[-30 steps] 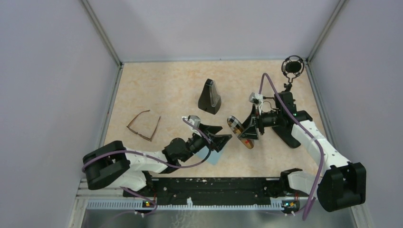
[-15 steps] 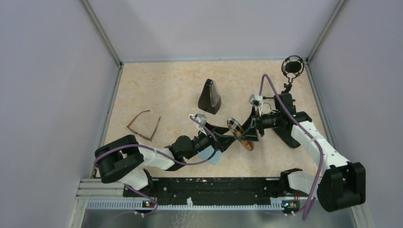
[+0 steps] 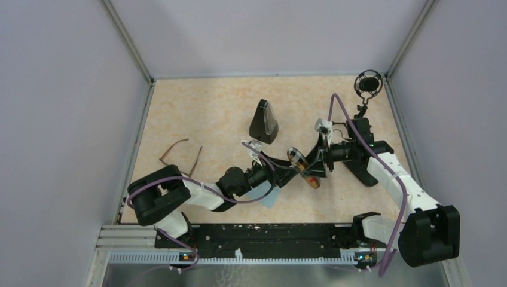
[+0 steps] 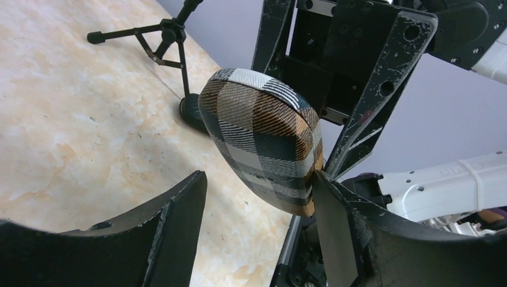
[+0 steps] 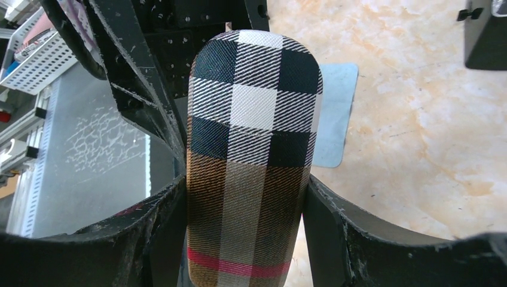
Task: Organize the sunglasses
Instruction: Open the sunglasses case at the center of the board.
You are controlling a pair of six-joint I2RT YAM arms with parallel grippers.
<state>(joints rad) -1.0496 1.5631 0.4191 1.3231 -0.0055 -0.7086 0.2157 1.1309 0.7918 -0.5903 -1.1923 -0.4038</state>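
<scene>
A slim brown pair of sunglasses (image 3: pixel 179 158) lies open on the table at the left, far from both grippers. My right gripper (image 3: pixel 320 164) (image 5: pixel 245 185) is shut on the plaid cylindrical case (image 3: pixel 304 168) (image 5: pixel 251 149) and holds it above the table. My left gripper (image 3: pixel 289 172) (image 4: pixel 258 179) is open around the case's (image 4: pixel 263 146) free end. Its right finger (image 4: pixel 335 227) touches the case's edge, while its left finger (image 4: pixel 173 221) stands apart from it.
A black triangular case (image 3: pixel 263 122) (image 5: pixel 487 36) stands upright at mid-table. A light blue cloth (image 3: pixel 266 194) (image 5: pixel 338 113) lies under the left arm. A microphone on a small tripod (image 3: pixel 367 84) (image 4: pixel 161 42) stands at the back right corner. Walls enclose three sides.
My left arm has reached rightward until its jaws flank the plaid case's end, and they have narrowed slightly. The right gripper has kept its hold, almost unmoved.
</scene>
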